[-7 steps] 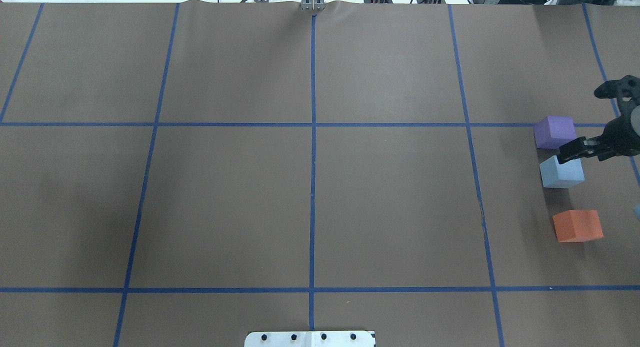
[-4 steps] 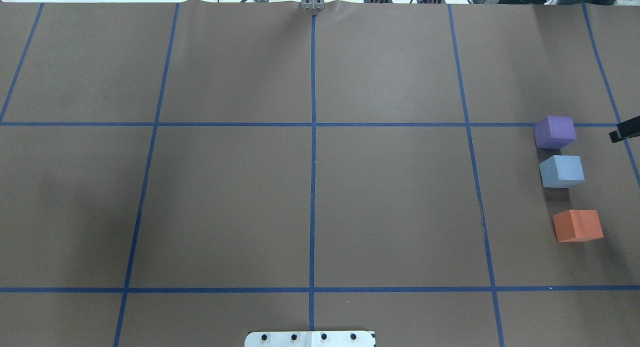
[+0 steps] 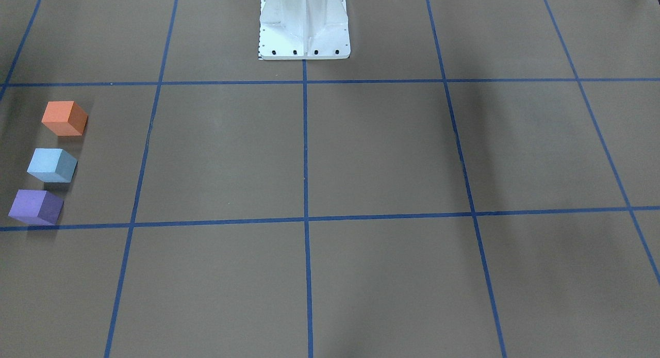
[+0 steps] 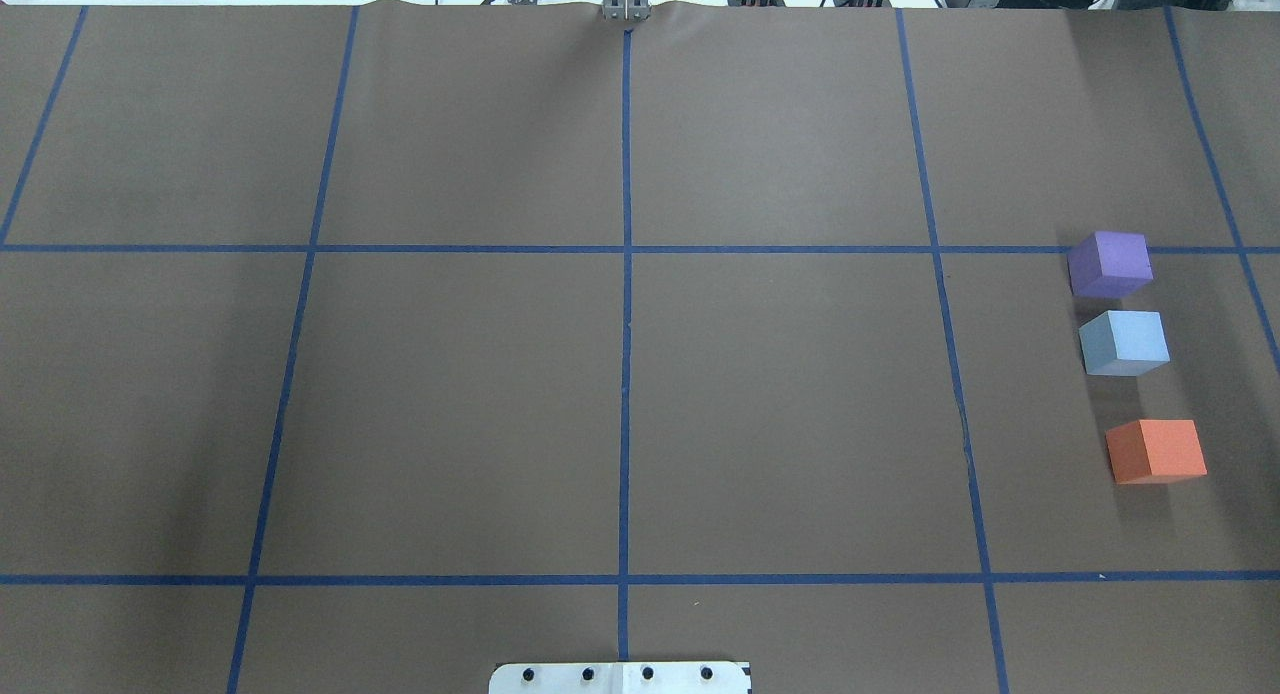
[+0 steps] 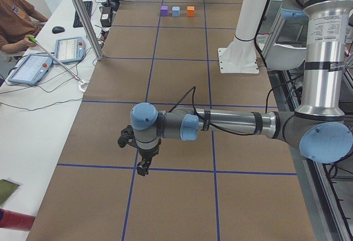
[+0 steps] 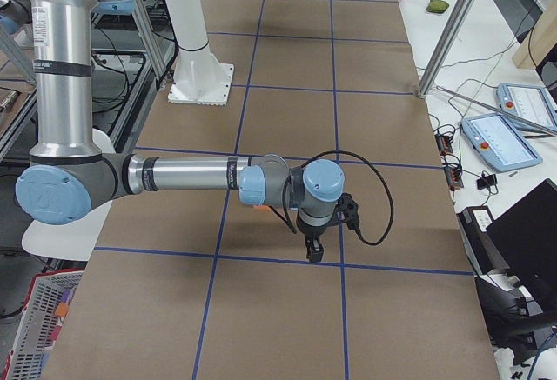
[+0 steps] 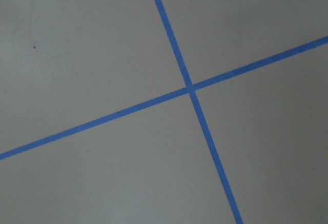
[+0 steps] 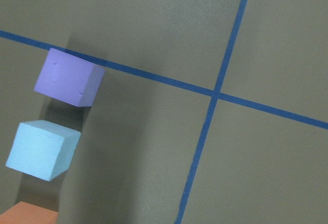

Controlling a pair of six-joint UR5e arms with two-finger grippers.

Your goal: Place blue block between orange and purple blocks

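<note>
The blue block (image 4: pixel 1125 342) sits on the brown table between the purple block (image 4: pixel 1110 264) and the orange block (image 4: pixel 1157 451), in one row at the far right. It is close to the purple one, with a wider gap to the orange one. The front view shows orange (image 3: pixel 64 118), blue (image 3: pixel 51 165) and purple (image 3: pixel 35 207). The right wrist view shows purple (image 8: pixel 69 77), blue (image 8: pixel 42 150) and an orange edge (image 8: pixel 28 216). Nothing touches them. My right gripper (image 6: pixel 313 254) and left gripper (image 5: pixel 143 169) show only in side views; I cannot tell whether they are open or shut.
Blue tape lines divide the table into squares. The robot's white base (image 3: pixel 304 22) stands at the near middle edge. An operator (image 5: pixel 16 20), tablets and a metal post (image 5: pixel 83 15) are beside the table's far side.
My right gripper hovered over the blue block a second ago, then drew back to the right and left the overhead view. The three blocks have not moved.
</note>
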